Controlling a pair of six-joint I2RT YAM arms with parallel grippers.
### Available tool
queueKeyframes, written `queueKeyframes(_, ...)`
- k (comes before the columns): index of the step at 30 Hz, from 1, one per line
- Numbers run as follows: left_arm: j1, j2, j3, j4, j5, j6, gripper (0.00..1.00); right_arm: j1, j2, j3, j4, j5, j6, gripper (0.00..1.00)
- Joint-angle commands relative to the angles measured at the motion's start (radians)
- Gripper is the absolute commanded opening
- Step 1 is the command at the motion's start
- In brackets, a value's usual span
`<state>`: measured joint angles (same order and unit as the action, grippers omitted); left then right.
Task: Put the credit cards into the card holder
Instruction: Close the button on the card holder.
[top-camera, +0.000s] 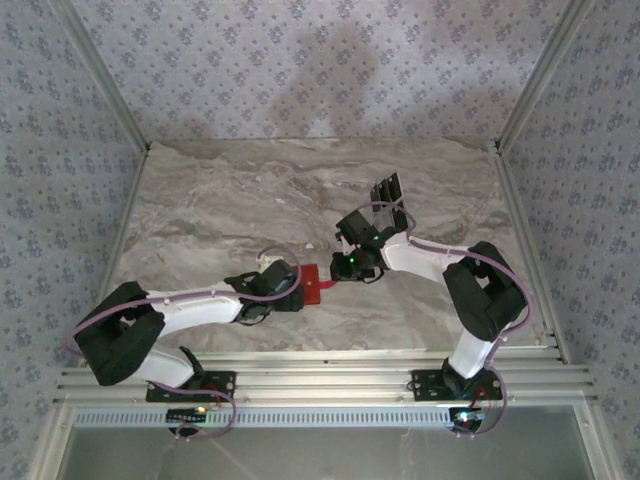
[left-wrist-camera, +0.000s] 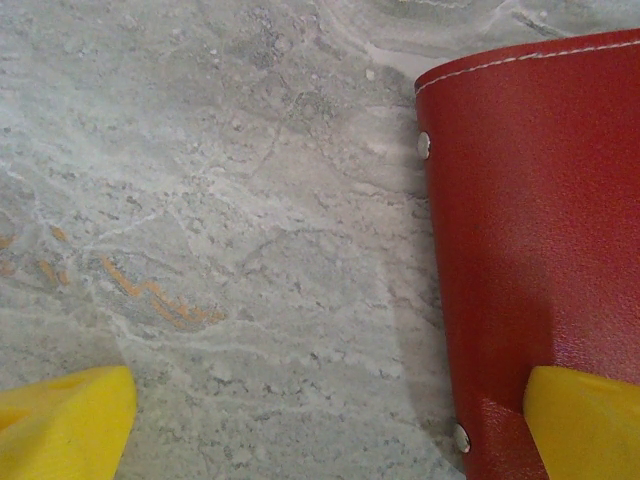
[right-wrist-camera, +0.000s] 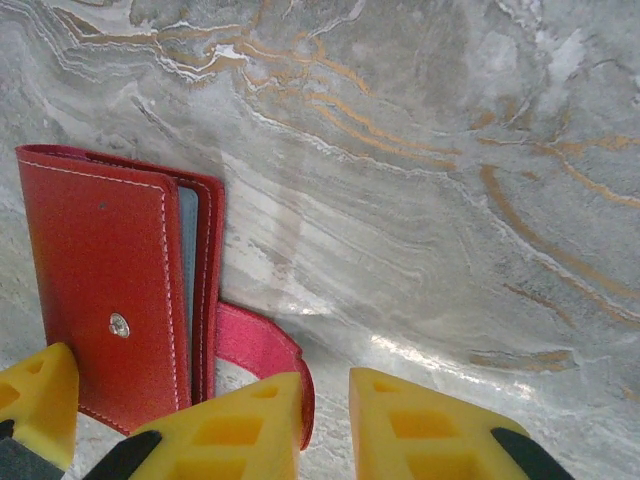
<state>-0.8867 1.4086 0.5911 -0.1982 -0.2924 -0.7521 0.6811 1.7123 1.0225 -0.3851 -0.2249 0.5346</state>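
The red card holder (top-camera: 315, 284) lies folded shut on the marble table, between my two grippers. My left gripper (top-camera: 298, 287) (left-wrist-camera: 325, 430) is open wide; its right fingertip (left-wrist-camera: 585, 425) sits over the holder's (left-wrist-camera: 540, 220) near end and the other stands on bare marble. In the right wrist view the holder (right-wrist-camera: 100, 280) shows a metal snap, a grey pocket edge and its snap tab (right-wrist-camera: 255, 345) curling out. My right gripper (top-camera: 337, 270) (right-wrist-camera: 327, 415) has a narrow gap, with the tab's tip against its left finger. Black credit cards (top-camera: 386, 188) lie fanned at the back.
The marble table (top-camera: 230, 200) spreads wide to the left and back. Metal frame rails (top-camera: 300, 375) run along the near edge by both arm bases. Patterned walls close in the sides and back.
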Motion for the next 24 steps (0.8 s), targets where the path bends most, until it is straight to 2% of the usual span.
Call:
queueKeyframes(1, -0.003, 0.033, -0.013, -0.03, -0.017, 0.004, 1.0, -0.002, -0.013, -0.016, -0.008, -0.02, 0.011, 0.21)
queueKeyframes(12, -0.003, 0.031, -0.014, -0.033, -0.019, 0.005, 1.0, -0.002, -0.001, -0.03, 0.011, -0.042, 0.018, 0.19)
queueKeyframes(20, -0.003, 0.032, -0.016, -0.03, -0.021, 0.005, 1.0, -0.002, -0.014, -0.029, 0.016, -0.059, 0.024, 0.01)
queueKeyframes(24, -0.003, 0.032, -0.016, -0.027, -0.019, 0.005, 1.0, 0.0, -0.039, -0.026, 0.031, -0.09, 0.044, 0.0)
